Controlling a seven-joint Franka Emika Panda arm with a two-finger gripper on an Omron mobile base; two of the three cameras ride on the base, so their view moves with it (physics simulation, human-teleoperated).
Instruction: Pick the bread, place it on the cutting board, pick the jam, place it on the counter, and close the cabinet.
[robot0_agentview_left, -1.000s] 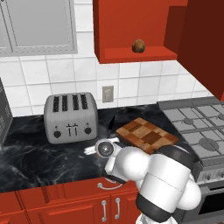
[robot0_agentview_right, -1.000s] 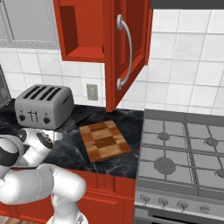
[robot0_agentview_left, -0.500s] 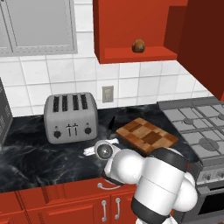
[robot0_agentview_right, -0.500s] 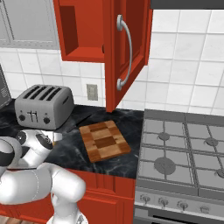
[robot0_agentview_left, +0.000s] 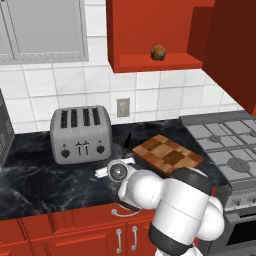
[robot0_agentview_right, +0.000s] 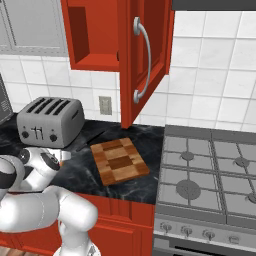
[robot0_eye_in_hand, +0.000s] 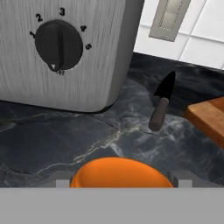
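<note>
Low over the counter (robot0_eye_in_hand: 87, 140) beside the toaster (robot0_eye_in_hand: 61, 48), the gripper (robot0_eye_in_hand: 119, 183) pinches the jam (robot0_eye_in_hand: 120, 173), apparently to set it down.

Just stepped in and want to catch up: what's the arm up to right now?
The arm is bent low over the counter, its pincer around the orange jam just above the worktop, near the toaster. The bread sits on the shelf of the cabinet, whose door hangs open. The cutting board is bare, a knife beside it.
</note>
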